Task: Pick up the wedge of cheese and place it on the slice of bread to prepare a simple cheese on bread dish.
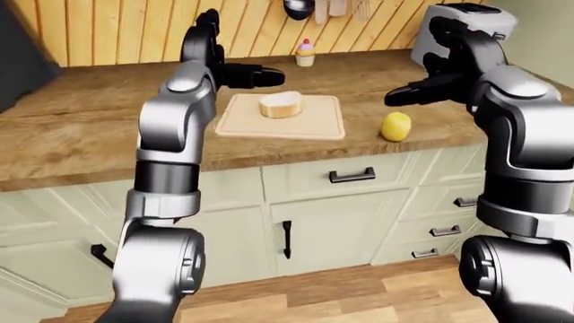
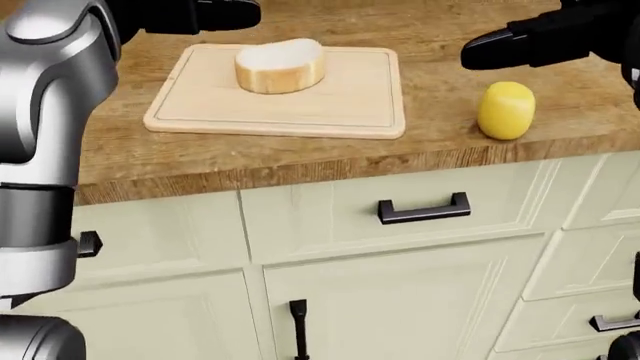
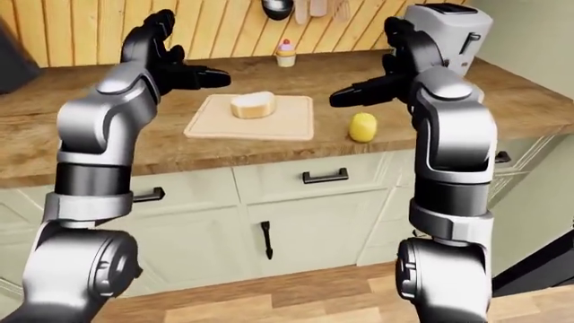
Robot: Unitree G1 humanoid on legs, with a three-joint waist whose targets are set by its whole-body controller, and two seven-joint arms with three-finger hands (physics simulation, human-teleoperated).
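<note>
Wooden countertop (image 2: 200, 161) was seen running across all three views, over pale green cabinet fronts with black drawer handles (image 2: 424, 210). A light cutting board (image 2: 350, 105) was laid flat on it. The slice of bread (image 2: 280, 66) was found on the board, towards its upper left part in the head view, nothing on top of it. The yellow wedge of cheese (image 2: 506, 110) was located directly on the countertop, just right of the board and clear of its edge, near the counter's lower edge in the head view; it was not held or touched by either hand.

The left hand (image 3: 170, 64) was raised above the counter, left of the board and higher than the bread, fingers spread, one finger stretched out towards the right; nothing was gripped. The right hand (image 3: 385, 74) was held up on the other side, above and slightly up-view of the cheese, fingers likewise apart and extended leftwards, empty. In the head view only the dark fingertips (image 2: 490, 46) of that hand were caught at the top right, clear of the cheese.

A toaster (image 3: 453, 27) was noted at the top right of the right-eye view, partly hidden by the right arm. A small cupcake (image 3: 285, 52) was seen standing by the wood-slat wall (image 3: 81, 30). Hanging utensils at the top edge were cut off, type not determinable.
</note>
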